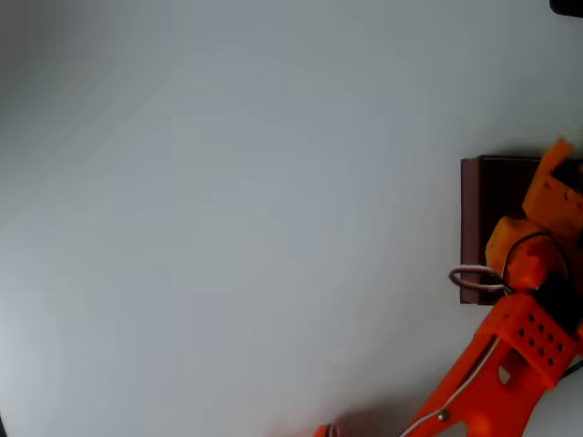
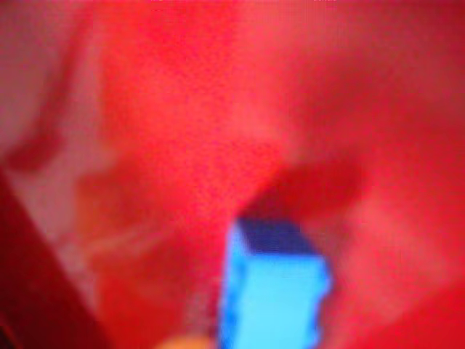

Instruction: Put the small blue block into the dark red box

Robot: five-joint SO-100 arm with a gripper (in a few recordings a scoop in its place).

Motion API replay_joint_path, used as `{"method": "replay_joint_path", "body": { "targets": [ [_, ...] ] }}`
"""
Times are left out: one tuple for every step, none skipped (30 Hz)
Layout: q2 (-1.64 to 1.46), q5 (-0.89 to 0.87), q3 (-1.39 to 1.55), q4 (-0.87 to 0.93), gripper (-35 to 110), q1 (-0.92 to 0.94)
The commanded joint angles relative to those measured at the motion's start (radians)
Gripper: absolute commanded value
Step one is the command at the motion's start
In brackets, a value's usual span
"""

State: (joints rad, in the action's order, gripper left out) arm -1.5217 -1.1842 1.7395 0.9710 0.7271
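Observation:
The dark red box lies at the right edge of the overhead view, partly covered by my orange arm. My gripper reaches over the box's far end, and one of its fingers shows past the arm's own body. In the wrist view the small blue block stands very close to the camera at the bottom centre, bright blue with a bumpy right edge. A dark shadow sits just behind its top. Blurred red surface surrounds the block. No finger is sharp enough to show whether the block is held.
A wide pale grey table stretches left of the box. A grey cable loop from the arm hangs over the box's near left corner. A dark object sits at the top right corner.

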Motion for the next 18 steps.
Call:
{"method": "replay_joint_path", "body": {
  "targets": [
    [-0.153, 0.207, -0.021, 0.023, 22, 0.002],
    [-0.207, 0.275, -0.014, 0.055, 22, -0.005],
    [-0.265, 0.341, -0.003, 0.095, 22, -0.014],
    [-0.325, 0.405, 0.009, 0.13, 22, -0.026],
    [-0.382, 0.466, 0.021, 0.172, 22, -0.04],
    [-0.433, 0.526, 0.034, 0.21, 22, -0.06],
    [-0.48, 0.581, 0.044, 0.252, 21, -0.081],
    [-0.525, 0.63, 0.06, 0.288, 21, -0.107],
    [-0.572, 0.681, 0.087, 0.313, 22, -0.135],
    [-0.623, 0.715, 0.124, 0.33, 22, -0.167],
    [-0.676, 0.747, 0.167, 0.342, 20, -0.201],
    [-0.726, 0.79, 0.207, 0.359, 17, -0.238],
    [-0.772, 0.824, 0.242, 0.387, 14, -0.275],
    [-0.811, 0.859, 0.279, 0.414, 11, -0.31],
    [-0.857, 0.887, 0.322, 0.437, 9, -0.345],
    [-0.907, 0.908, 0.368, 0.457, 7, -0.379],
    [-0.959, 0.933, 0.416, 0.471, 6, -0.416],
    [-1.02, 0.954, 0.463, 0.479, 5, -0.46]
  ]
}}
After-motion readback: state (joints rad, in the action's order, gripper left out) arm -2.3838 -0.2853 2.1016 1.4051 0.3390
